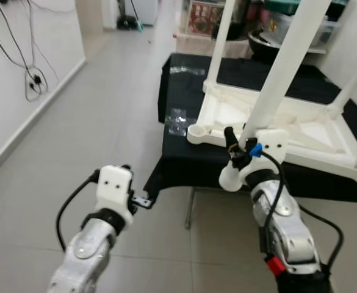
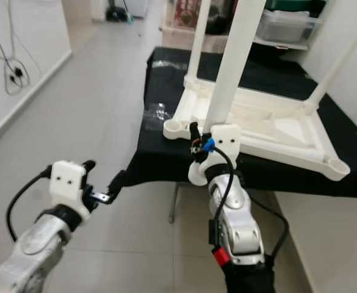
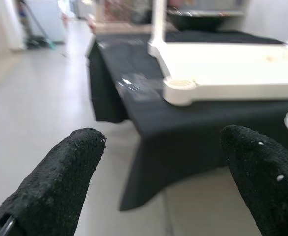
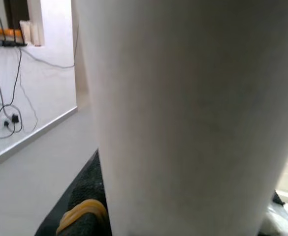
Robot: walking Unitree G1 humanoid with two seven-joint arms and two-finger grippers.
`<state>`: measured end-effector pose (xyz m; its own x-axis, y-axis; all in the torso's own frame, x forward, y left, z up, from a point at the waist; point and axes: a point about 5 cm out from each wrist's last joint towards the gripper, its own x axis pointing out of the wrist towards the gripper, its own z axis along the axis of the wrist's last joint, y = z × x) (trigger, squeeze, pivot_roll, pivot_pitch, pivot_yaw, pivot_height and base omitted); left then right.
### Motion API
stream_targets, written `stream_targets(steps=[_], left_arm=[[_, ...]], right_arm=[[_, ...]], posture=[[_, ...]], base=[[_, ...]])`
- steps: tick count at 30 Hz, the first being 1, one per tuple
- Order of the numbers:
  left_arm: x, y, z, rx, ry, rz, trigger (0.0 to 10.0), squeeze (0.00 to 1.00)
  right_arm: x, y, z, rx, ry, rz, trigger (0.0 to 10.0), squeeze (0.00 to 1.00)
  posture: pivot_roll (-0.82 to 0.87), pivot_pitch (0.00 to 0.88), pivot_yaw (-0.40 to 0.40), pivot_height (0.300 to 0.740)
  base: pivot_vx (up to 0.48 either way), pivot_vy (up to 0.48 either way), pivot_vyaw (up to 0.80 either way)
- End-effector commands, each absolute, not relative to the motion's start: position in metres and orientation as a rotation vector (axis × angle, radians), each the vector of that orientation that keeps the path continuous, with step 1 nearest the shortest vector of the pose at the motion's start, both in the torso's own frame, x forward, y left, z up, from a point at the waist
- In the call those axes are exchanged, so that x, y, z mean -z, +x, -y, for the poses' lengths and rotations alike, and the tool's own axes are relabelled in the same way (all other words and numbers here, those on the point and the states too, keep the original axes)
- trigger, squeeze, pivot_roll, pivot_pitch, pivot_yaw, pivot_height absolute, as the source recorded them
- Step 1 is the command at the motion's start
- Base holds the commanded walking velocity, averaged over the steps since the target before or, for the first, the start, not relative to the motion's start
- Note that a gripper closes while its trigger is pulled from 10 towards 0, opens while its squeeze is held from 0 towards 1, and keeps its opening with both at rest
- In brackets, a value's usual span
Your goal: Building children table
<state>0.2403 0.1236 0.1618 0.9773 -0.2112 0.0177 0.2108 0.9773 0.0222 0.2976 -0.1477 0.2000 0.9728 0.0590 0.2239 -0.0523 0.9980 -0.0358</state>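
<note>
White kids' tabletop (image 1: 300,131) lies upside down on the black-clothed table (image 1: 184,162), w/ legs already standing up at the far corners (image 1: 222,36). Right gripper (image 1: 242,146) is at the near edge of the tabletop, clamped on a loose white leg (image 1: 285,61) that rises tilted up and away, its lower end just beside the empty corner socket (image 1: 198,130), not in it. Right wrist view: leg (image 4: 183,113) sits right against the cam, one black finger (image 4: 84,196) pressed to its side. R arm reaches fwd and up from the bottom edge, wrist bent toward the table. Left gripper (image 2: 102,192) hovers over the tiled floor (image 1: 93,122) near the hanging cloth corner, fingers (image 3: 55,191) spread apart, holding nothing; L arm low, stretched fwd.
</note>
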Motion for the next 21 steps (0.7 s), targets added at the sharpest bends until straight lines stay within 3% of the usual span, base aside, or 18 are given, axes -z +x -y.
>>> stream_targets(steps=[1,21], left_arm=[[-0.163,0.243,-0.127,0.178,0.04,0.036,10.0,0.0],[-0.163,0.243,-0.124,0.147,0.059,0.042,10.0,0.0]], right_arm=[[-0.206,0.299,0.146,-0.04,-0.029,0.262,10.0,0.0],[-0.22,0.306,0.146,-0.012,-0.013,0.309,10.0,0.0]], posture=[[0.07,0.0,-0.105,0.74],[0.08,0.0,-0.107,0.74]], base=[[0.334,0.0,0.0],[0.376,0.0,0.0]])
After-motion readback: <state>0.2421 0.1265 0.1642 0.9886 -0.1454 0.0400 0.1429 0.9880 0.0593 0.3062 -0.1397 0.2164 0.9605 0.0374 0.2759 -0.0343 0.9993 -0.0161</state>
